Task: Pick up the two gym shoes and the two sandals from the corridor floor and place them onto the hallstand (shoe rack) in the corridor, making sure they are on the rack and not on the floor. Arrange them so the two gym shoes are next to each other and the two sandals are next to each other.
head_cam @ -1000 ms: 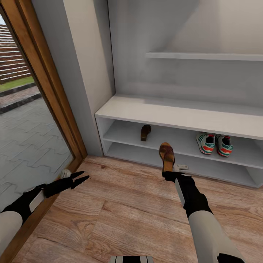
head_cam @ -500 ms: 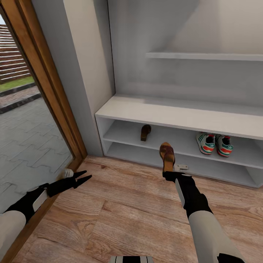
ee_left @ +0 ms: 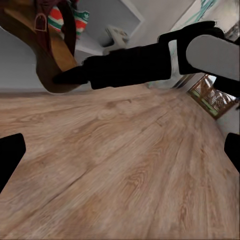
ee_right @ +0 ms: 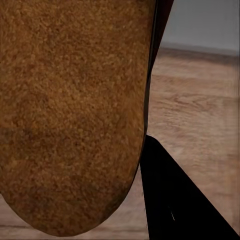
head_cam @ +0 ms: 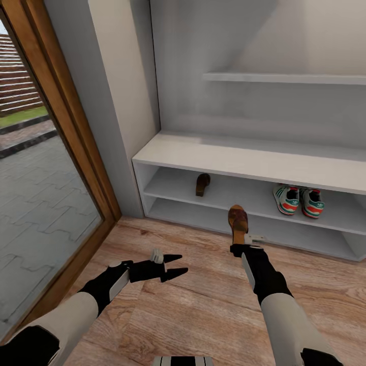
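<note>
My right gripper (head_cam: 239,247) is shut on the heel of a brown sandal (head_cam: 238,222), holding it above the corridor floor (head_cam: 193,300) in front of the hallstand (head_cam: 244,162). The right wrist view has its tan footbed (ee_right: 70,110) close up beside one dark finger (ee_right: 175,200). The other sandal (head_cam: 202,184) lies on the middle shelf at the left. Two gym shoes (head_cam: 298,200) sit side by side on that shelf at the right. My left gripper (head_cam: 175,267) hangs open over the floor, left of the held sandal (ee_left: 50,55), which the left wrist view has beside the right arm.
A glass door with a wooden frame (head_cam: 66,127) runs along the left, paving outside. A grey wall pillar (head_cam: 117,101) stands between door and hallstand. A floating shelf (head_cam: 284,78) hangs above the bench top. Open wood floor lies between the arms.
My left arm has swung right, away from the door frame toward the middle of the floor. The right gripper with the sandal has shifted slightly right and down.
</note>
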You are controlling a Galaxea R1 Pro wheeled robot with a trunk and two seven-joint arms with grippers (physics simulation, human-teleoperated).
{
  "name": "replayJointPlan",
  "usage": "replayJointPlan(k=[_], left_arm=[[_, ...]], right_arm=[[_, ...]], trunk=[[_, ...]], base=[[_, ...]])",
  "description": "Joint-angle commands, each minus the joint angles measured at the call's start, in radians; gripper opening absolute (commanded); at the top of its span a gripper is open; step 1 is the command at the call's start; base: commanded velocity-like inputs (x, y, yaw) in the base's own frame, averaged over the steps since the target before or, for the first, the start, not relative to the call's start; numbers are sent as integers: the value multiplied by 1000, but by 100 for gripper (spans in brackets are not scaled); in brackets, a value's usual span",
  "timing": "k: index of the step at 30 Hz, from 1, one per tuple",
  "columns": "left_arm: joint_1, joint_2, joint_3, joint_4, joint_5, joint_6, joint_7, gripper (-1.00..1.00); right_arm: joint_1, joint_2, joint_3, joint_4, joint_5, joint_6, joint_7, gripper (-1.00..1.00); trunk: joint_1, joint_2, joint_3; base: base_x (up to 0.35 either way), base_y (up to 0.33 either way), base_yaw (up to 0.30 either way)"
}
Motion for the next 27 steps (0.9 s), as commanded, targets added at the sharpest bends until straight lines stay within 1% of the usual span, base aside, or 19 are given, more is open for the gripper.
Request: replayJointPlan(k=[1, 2, 5, 9, 10, 17, 21, 27], left_arm=[[-1, -4, -11, 0, 9, -3, -12, 100], [-1, -11, -14, 0, 9, -3, -42, 100], [-1, -13, -15, 0, 9, -3, -71, 100], [-1, -14, -15, 1, 9, -3, -94, 100], [-1, -17, -15, 0, 9, -3, -109, 100], [-1, -19, -15, 1, 9, -3, -135, 100], [-1, -19, -15, 0, 9, -3, -140, 100], [-1, -19, -15, 0, 9, -3, -141, 100]], right_arm=[[-1, 1, -3, 2, 6, -1, -2, -100], [-1, 1, -3, 5, 7, -9, -7, -100], [-1, 1, -4, 7, 7, -12, -9, -100], [-1, 1, -4, 7, 7, -13, -10, -100], [-1, 1, -3, 6, 6, -13, -11, -100], [-1, 1, -3, 2, 1, -13, -12, -100], [-1, 1, -4, 1, 0, -13, -11, -100], [-1, 1, -4, 2, 0, -13, -11, -100]], trunk=[[0, 0, -1], [0, 0, -1], [0, 0, -1], [0, 0, -1], [0, 0, -1], [0, 0, -1], [0, 0, -1], [0, 0, -1]], base=[[0, 0, 0], [0, 0, 0], [0, 0, 0], [0, 0, 0], [0, 0, 0], [0, 0, 0], [2, 15, 0], [58, 145, 0]])
